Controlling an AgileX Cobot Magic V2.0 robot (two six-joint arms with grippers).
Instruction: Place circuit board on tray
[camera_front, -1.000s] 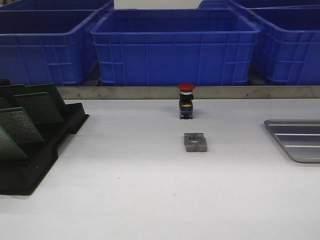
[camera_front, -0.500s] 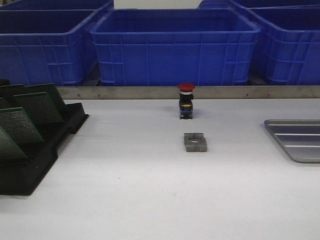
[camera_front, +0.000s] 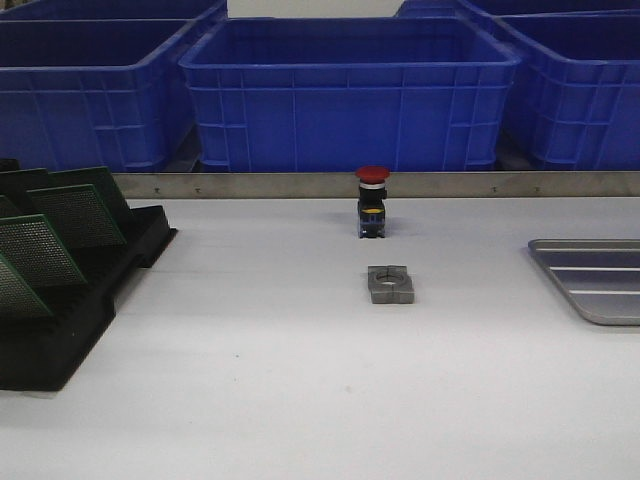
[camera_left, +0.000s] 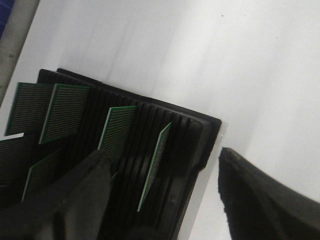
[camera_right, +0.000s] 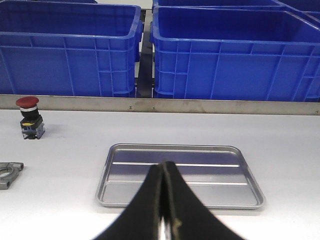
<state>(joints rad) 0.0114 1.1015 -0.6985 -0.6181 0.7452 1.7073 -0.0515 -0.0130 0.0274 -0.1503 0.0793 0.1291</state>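
Several green circuit boards (camera_front: 60, 215) stand upright in a black slotted rack (camera_front: 70, 330) at the table's left. In the left wrist view my left gripper (camera_left: 161, 152) is open above the rack's (camera_left: 195, 130) end. One board (camera_left: 155, 165), seen edge-on, stands between the two fingers and touches neither. The silver ridged tray (camera_front: 600, 280) lies empty at the right edge. In the right wrist view my right gripper (camera_right: 164, 164) is shut and empty, just short of the tray (camera_right: 210, 172). Neither gripper shows in the front view.
A red-capped push button (camera_front: 372, 200) stands at mid-table, and a grey metal bracket (camera_front: 390, 284) lies in front of it. Big blue plastic bins (camera_front: 350, 90) line the back behind a metal rail (camera_front: 300, 185).
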